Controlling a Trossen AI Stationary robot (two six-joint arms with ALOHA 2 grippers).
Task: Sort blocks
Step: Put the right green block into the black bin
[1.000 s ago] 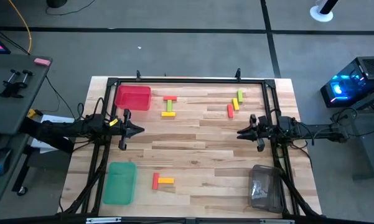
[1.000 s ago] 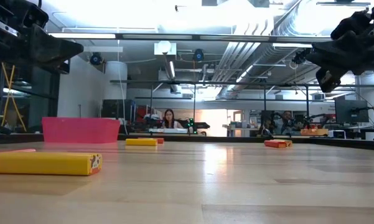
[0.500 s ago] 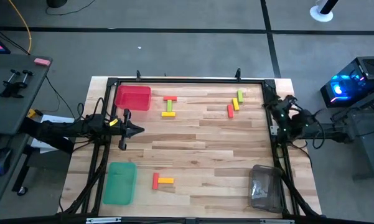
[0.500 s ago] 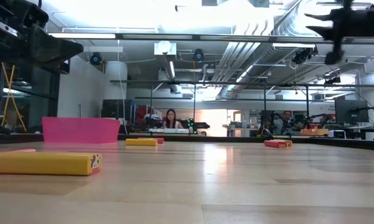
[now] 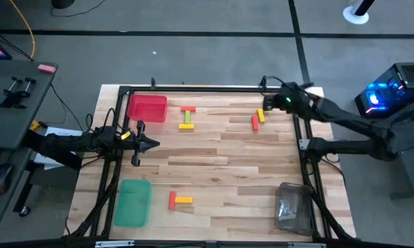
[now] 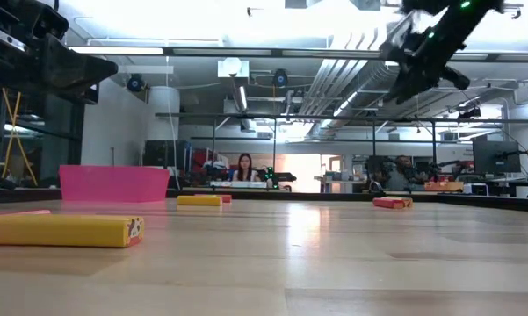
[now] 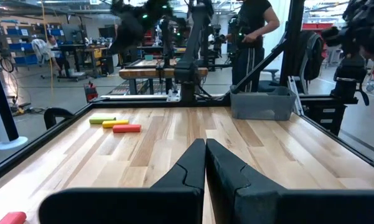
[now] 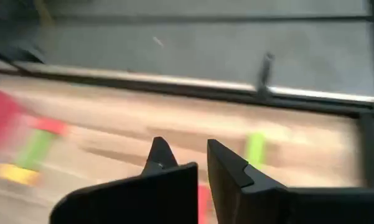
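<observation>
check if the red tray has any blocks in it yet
Empty: from above, the red tray shows only bare red floor, and the nearest blocks lie beside it on the table.

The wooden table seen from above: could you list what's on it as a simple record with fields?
Surface: wooden table
Trays: red plastic tray; green plastic tray; clear plastic tray
Blocks: red, green and yellow bars in three groups, none in a tray
Left end effector: shut, empty, waiting near the red tray
Right end effector: shut, empty, above the far right group

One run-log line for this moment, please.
right gripper: shut, empty, above far-right blocks | left gripper: shut, waiting mid-left | trays: no blocks
</observation>
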